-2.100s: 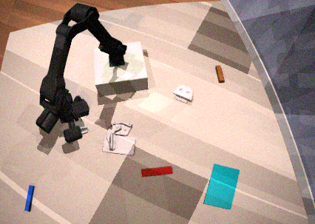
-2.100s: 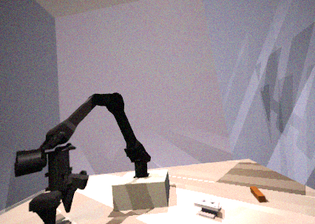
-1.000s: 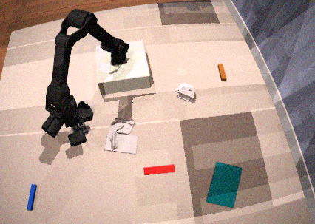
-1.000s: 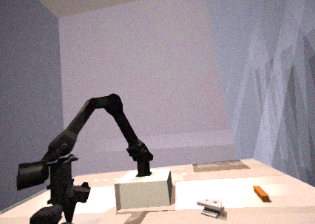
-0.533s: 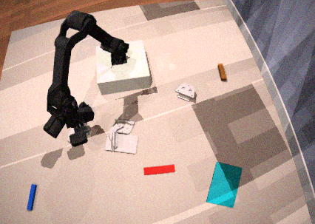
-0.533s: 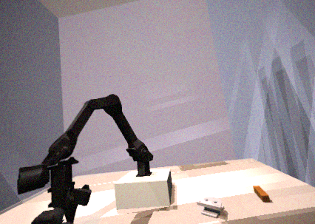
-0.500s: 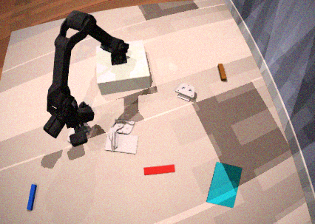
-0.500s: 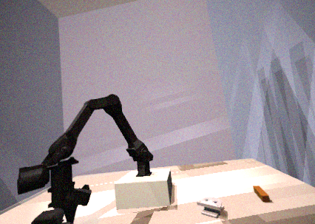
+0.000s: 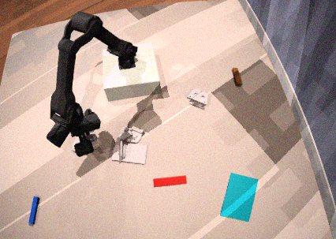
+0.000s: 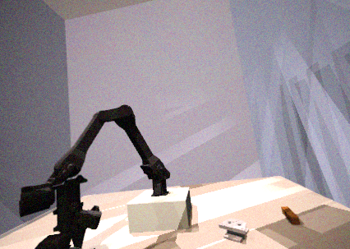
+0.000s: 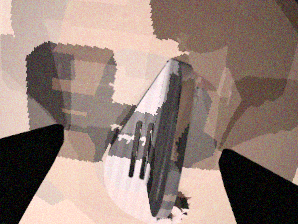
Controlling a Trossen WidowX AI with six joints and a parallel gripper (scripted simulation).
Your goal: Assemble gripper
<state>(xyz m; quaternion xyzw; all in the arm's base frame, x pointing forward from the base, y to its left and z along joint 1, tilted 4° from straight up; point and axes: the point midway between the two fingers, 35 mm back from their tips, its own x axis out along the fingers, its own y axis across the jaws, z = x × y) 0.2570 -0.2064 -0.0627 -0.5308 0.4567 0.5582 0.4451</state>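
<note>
A pale jaw-like part [image 11: 117, 172] with two dark slots lies below my gripper [image 9: 84, 147] [image 11: 144, 146], between the spread fingertips in the wrist view. The gripper is open and empty; in the top view it mostly hides this part. A white raised piece, seemingly the gripper base [image 9: 198, 97] [image 10: 233, 223], stands right of the middle, with small marks or pins on top. A flat white square plate [image 9: 136, 154] lies right of the gripper. A thin grey part [image 9: 121, 150] is at its left edge and a rounded white part [image 9: 136, 134] behind it; I cannot tell exactly which is which.
My arm is mounted on a pale box [image 9: 132, 79] [image 10: 158, 214]. A red bar [image 9: 169, 181] and a teal sheet [image 9: 239, 197] lie in front. A blue bar [image 9: 34, 210] lies front left. An orange-brown block [image 9: 237, 76] [image 10: 291, 215] lies far right, near the glassy wall.
</note>
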